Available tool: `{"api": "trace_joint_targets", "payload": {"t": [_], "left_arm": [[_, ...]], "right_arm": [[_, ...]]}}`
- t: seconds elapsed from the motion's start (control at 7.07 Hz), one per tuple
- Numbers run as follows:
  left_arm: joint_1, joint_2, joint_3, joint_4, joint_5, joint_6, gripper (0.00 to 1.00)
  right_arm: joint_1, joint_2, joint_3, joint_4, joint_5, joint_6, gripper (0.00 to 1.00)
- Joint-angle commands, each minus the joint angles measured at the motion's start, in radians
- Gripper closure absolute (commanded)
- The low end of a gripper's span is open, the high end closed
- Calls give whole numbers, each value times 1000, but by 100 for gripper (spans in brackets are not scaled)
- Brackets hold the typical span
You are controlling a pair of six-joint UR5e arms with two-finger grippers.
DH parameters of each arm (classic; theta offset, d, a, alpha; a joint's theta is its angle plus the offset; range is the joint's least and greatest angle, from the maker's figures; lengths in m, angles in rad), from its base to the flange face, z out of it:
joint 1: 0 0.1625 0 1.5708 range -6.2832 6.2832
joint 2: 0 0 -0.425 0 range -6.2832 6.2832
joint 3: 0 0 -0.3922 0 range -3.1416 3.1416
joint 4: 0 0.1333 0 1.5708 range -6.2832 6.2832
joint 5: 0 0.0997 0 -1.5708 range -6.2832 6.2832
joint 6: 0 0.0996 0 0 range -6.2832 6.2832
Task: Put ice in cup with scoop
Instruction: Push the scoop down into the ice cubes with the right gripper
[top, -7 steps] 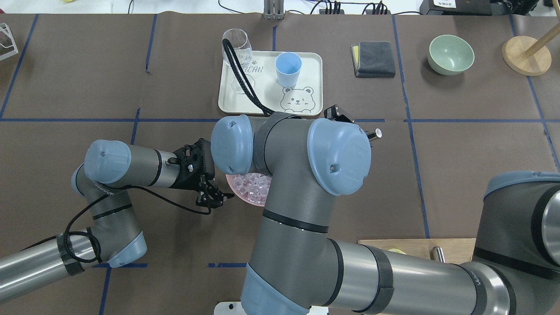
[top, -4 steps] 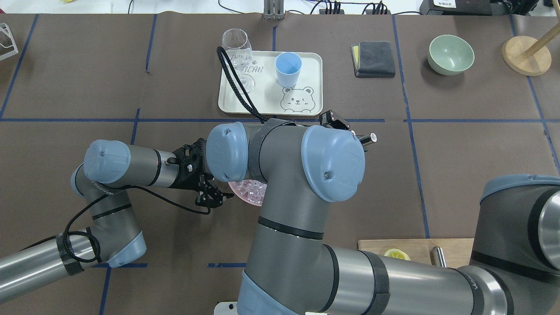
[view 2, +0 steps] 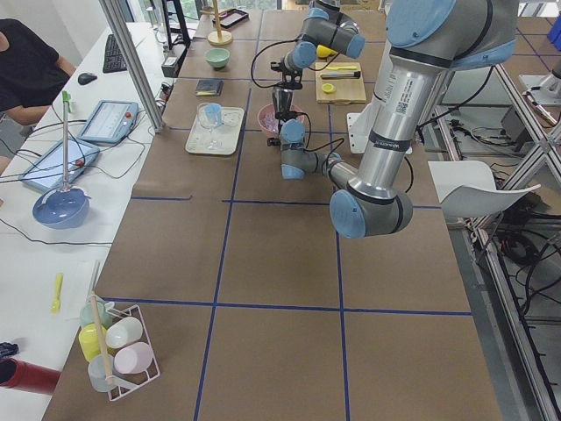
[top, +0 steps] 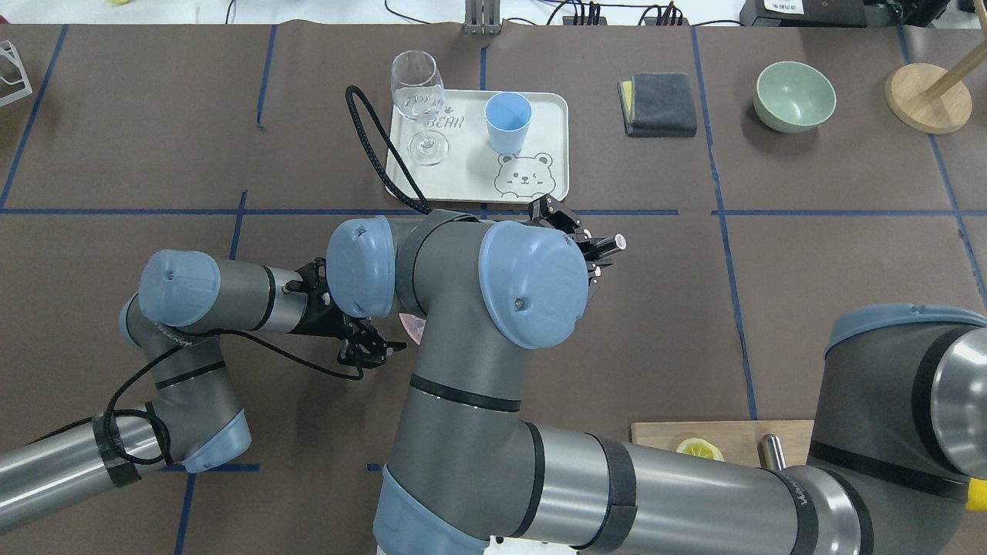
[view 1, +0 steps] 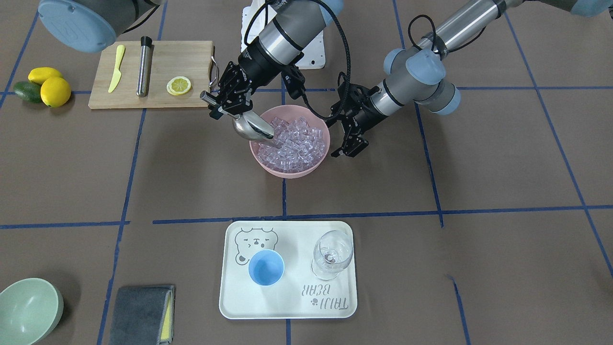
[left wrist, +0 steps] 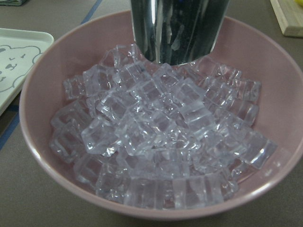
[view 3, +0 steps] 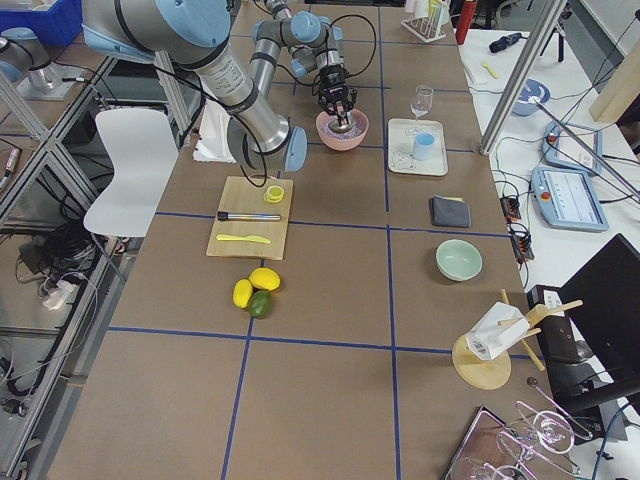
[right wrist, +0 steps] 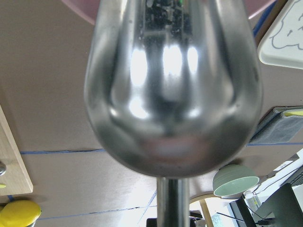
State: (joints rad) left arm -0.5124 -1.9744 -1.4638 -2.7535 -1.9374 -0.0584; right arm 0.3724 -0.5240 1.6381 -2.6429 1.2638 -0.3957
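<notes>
Our right gripper [view 1: 223, 104] clamps the scoop [view 1: 251, 128], whose tip is in the ice [view 1: 294, 143] at the pink bowl's [view 1: 287, 172] rim. Our left gripper [view 1: 346, 151] gapes empty beside that rim. The cup [view 1: 266, 267] stands near the tray's [view 1: 287, 306] bear corner.

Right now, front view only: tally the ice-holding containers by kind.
Bowls: 1 (pink bowl)
Total: 1
</notes>
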Motion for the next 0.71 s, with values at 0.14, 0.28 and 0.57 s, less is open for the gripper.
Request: {"api": "trace_joint_targets", "payload": {"t": [0.14,0.28,0.57], "left_arm": [[2,0,5,-6,0,0,0],[2,0,5,-6,0,0,0],[2,-1,5,-6,2,-1,0]], "right_arm": [[-1,15,-40,-9,-1,3,100],[-1,16,-40,-32,-1,3,100],[-3,15,-40,-57,-1,3,100]]}}
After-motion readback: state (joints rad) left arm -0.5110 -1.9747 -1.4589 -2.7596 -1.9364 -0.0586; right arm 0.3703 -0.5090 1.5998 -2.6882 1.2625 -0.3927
